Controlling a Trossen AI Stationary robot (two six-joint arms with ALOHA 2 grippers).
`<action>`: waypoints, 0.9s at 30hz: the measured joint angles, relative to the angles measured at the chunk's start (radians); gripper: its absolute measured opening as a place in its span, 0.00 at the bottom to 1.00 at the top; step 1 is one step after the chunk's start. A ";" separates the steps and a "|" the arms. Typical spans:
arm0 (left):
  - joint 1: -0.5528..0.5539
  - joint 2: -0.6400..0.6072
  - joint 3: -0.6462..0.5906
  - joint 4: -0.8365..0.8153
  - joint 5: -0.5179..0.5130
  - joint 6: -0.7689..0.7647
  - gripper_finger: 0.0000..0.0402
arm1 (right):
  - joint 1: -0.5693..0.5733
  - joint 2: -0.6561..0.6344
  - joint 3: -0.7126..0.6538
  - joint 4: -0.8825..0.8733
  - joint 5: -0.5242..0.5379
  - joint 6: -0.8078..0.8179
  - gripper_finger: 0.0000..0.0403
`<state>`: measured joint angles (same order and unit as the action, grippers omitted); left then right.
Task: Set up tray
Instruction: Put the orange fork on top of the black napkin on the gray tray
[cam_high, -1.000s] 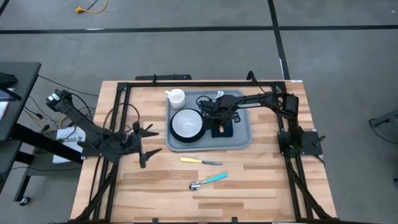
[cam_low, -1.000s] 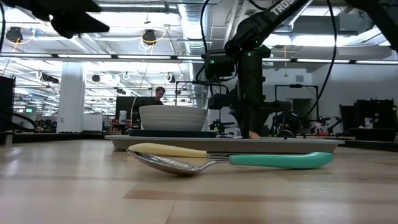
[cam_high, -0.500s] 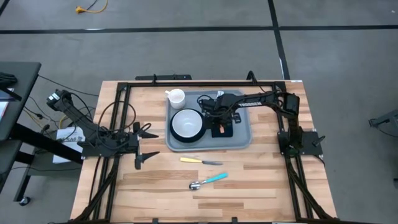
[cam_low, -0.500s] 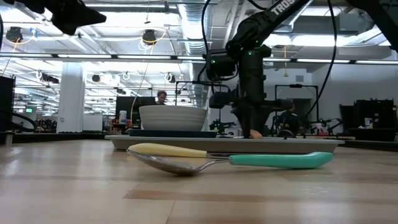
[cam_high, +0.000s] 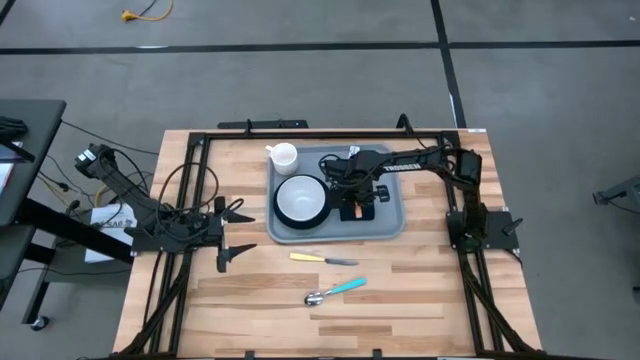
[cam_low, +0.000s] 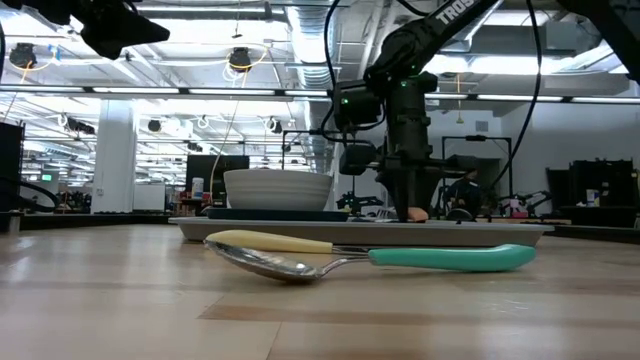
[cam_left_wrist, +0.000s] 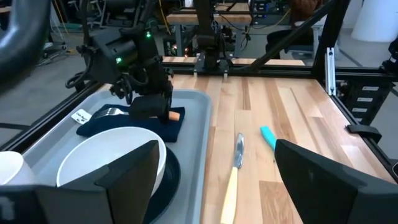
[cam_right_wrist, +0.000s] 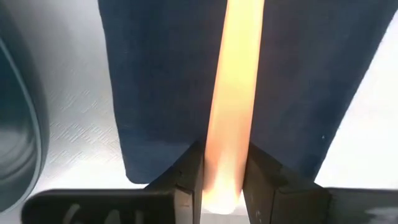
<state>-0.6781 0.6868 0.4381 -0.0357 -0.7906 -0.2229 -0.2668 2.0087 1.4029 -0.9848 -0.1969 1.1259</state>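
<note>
White letters reading "TROS" are showing on the right arm's link at the top of the low view, the rest of the word running out of the picture; a small white tag is lying on the tray but its print is too small to read. The tray is sitting on the far middle of the wooden table, holding a white bowl on a dark teal plate, a white cup at its far left corner, and a dark navy napkin. The right gripper is reaching down over the napkin, its fingers clamping an orange handle that is lying along the cloth. A yellow-handled knife and a teal-handled spoon are lying on the bare wood nearer the front. The left gripper is hovering off the tray's left side with fingers spread apart, sitting where it was half a second ago, while the right gripper is now slightly nearer the front.
</note>
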 joint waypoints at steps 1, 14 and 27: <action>0.000 0.000 0.000 0.000 0.000 0.000 0.77 | 0.000 0.000 0.000 0.000 0.000 0.000 0.16; 0.000 0.000 0.000 -0.006 0.000 -0.006 0.77 | -0.004 0.000 0.000 -0.006 0.000 0.022 0.18; 0.000 0.000 0.000 -0.019 0.000 -0.009 0.77 | -0.004 0.000 0.000 -0.003 0.024 0.027 0.21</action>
<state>-0.6781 0.6868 0.4381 -0.0547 -0.7910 -0.2317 -0.2710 2.0087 1.4029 -0.9878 -0.1728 1.1526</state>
